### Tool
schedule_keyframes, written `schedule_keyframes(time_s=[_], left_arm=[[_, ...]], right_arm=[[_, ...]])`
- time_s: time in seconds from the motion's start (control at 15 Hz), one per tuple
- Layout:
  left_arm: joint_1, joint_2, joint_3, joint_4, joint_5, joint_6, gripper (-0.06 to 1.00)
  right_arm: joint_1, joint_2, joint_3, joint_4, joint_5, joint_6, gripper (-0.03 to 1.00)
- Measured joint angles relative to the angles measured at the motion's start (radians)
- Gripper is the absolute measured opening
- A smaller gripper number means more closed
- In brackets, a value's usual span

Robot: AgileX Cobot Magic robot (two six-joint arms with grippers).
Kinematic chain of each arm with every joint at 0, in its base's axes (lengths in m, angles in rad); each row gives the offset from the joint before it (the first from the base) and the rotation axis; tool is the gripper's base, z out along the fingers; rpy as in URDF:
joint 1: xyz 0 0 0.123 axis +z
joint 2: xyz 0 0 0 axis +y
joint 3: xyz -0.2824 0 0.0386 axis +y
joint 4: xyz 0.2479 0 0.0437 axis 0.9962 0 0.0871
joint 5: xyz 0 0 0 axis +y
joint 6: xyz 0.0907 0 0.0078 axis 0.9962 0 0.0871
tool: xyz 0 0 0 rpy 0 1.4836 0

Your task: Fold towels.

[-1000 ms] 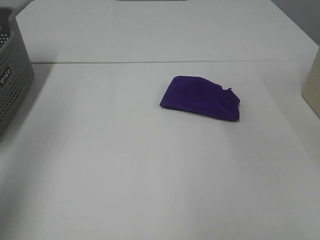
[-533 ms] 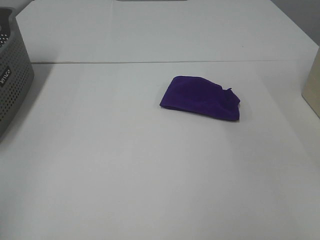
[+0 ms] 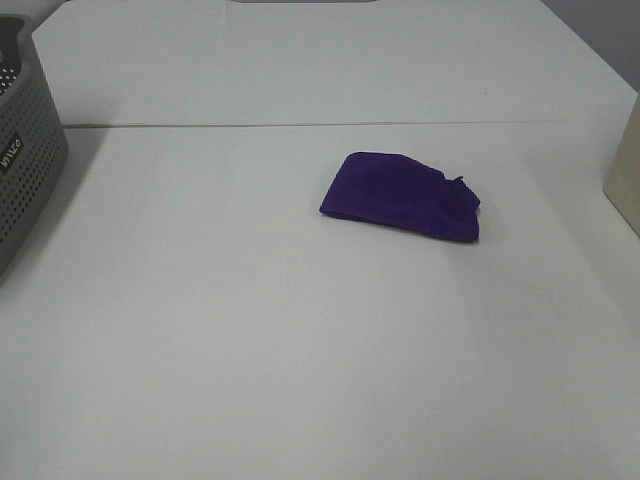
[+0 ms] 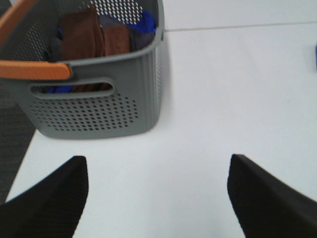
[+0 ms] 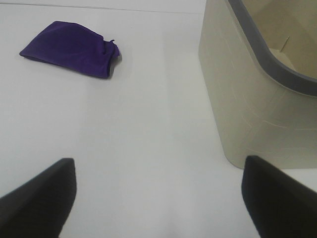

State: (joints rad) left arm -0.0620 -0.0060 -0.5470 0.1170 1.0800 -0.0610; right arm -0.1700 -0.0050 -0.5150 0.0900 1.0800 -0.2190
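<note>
The deep purple towel (image 3: 402,196) lies folded into a small bundle on the white table, right of centre in the high view. It also shows in the right wrist view (image 5: 69,48), far from my right gripper (image 5: 158,198). A sliver of it shows at the edge of the left wrist view (image 4: 315,49). My left gripper (image 4: 157,198) is open and empty over bare table, near the grey basket. My right gripper is open and empty beside the beige bin. Neither arm shows in the high view. No tag is visible.
A grey perforated basket (image 4: 99,104) with orange handles holds several cloths; it stands at the table's left edge (image 3: 20,170). A beige bin (image 5: 257,99) with a grey rim stands at the right edge (image 3: 625,170).
</note>
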Motion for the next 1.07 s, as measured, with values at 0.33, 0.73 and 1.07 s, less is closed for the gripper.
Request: schedule_keyframes(time_s=[0.33, 0.73, 1.07], left_arm=[[0.001, 0.0, 0.039, -0.044, -0.031, 0.035, 0.72], [0.001, 0.0, 0.039, -0.047, -0.031, 0.039, 0.72], [0.09, 0.0, 0.039, -0.049, -0.031, 0.045, 0.72]], right_arm=[[0.0, 0.0, 0.01, -0.003, -0.01, 0.058, 0.87], [0.0, 0.0, 0.01, -0.016, -0.01, 0.073, 0.87], [0.0, 0.0, 0.01, -0.017, -0.011, 0.072, 0.87]])
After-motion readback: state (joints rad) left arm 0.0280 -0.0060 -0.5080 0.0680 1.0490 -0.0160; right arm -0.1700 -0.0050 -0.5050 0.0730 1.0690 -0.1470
